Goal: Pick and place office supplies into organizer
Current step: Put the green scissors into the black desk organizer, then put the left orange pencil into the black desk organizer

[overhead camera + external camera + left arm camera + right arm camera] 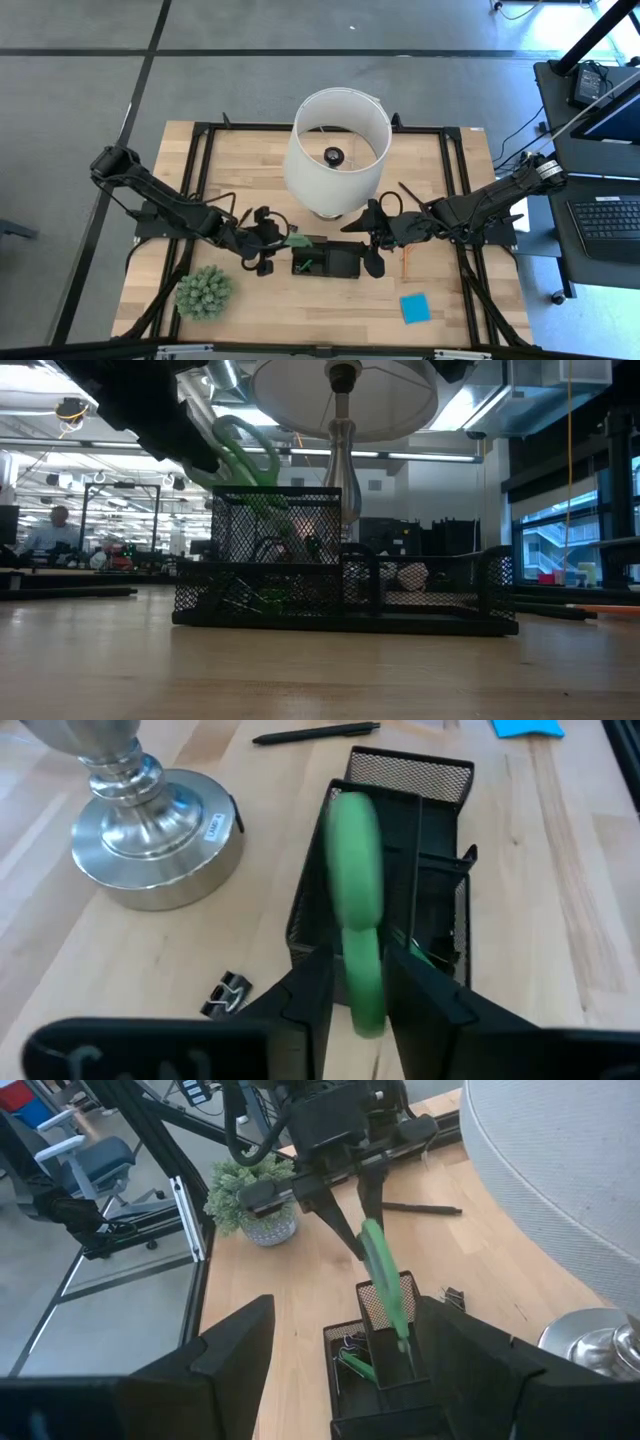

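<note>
1. Both wrist views show a clip [226,994] on the desk [560,920] beside the organizer [400,870] — and a pen [315,733] beyond it.
2. The left hand [268,243] is letting go of the green scissors [358,915], tilted, over the organizer's end.
3. The right hand [372,236] hovers spread wide at the other end — empty.

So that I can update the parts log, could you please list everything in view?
lamp: 1, white shade, silver base, table's far middle
organizer: 1, black mesh, before lamp
scissors: 1, green, over organizer
pens: 2, dark, beyond each organizer end
clip: 1 seen, dark, beside organizer
pencil: 1, orange, right of organizer
sticky-note pad: 1, blue, near right
plant ball: 1, green, near left
left tool: opening, letting go of scissors
right tool: open, above organizer
</note>
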You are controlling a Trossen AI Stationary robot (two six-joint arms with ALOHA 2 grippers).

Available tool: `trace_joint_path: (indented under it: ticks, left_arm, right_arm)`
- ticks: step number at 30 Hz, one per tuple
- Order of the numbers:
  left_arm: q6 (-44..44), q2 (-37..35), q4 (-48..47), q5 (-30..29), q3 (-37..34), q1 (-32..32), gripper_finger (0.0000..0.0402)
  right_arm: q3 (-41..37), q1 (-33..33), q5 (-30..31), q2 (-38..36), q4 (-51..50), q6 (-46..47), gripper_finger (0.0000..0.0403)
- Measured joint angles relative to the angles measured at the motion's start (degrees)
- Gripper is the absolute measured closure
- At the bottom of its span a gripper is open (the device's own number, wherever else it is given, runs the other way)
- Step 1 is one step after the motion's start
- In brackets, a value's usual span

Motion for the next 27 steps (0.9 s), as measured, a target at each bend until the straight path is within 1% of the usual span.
trace_joint_path:
  ticks: [6, 9, 11, 14, 19, 21, 23, 27]
  left_arm:
    - [-0.06, -0.31, -0.99, 0.33, 0.79, 0.0, 0.0307]
    - [-0.15, -1.54, -6.7, 0.29, 2.65, 0.0, 0.0307]
    - [-1.43, -2.77, -11.95, 0.31, 4.02, 0.0, 0.0306]
    - [-3.64, -4.91, -17.28, 0.28, 5.43, 0.0, 0.0304]
    - [-4.46, -7.73, -17.2, 0.31, 5.75, 0.0, 0.0305]
    - [-4.48, -8.6, -17.87, 0.32, 5.75, -0.07, 0.0306]
    - [-4.5, -9.53, -18.43, 0.26, 5.75, -0.22, 0.0307]
    - [-6.34, -10.64, -18.38, -0.35, 5.75, -0.24, 0.0308]
  right_arm:
    - [0.0, 0.0, 0.0, 0.0, -0.53, 0.1, 0.016]
    - [0.0, 0.0, -0.02, 0.02, -1.96, 1.44, 0.016]
    - [-0.01, 0.0, -0.05, 0.02, -3.22, 2.36, 0.016]
    - [0.0, 0.01, -0.04, 0.02, -6.45, 5.61, 0.016]
    - [-0.02, 0.0, -0.06, 0.02, -9.9, 9.74, 0.016]
    - [-0.02, 0.01, -0.09, 0.02, -11.87, 13.21, 0.016]
    - [-0.02, 0.02, -0.84, 0.02, -15.67, 18.86, 0.016]
    - [-0.02, 0.16, -6.99, 0.02, -28.04, 34.75, 0.016]
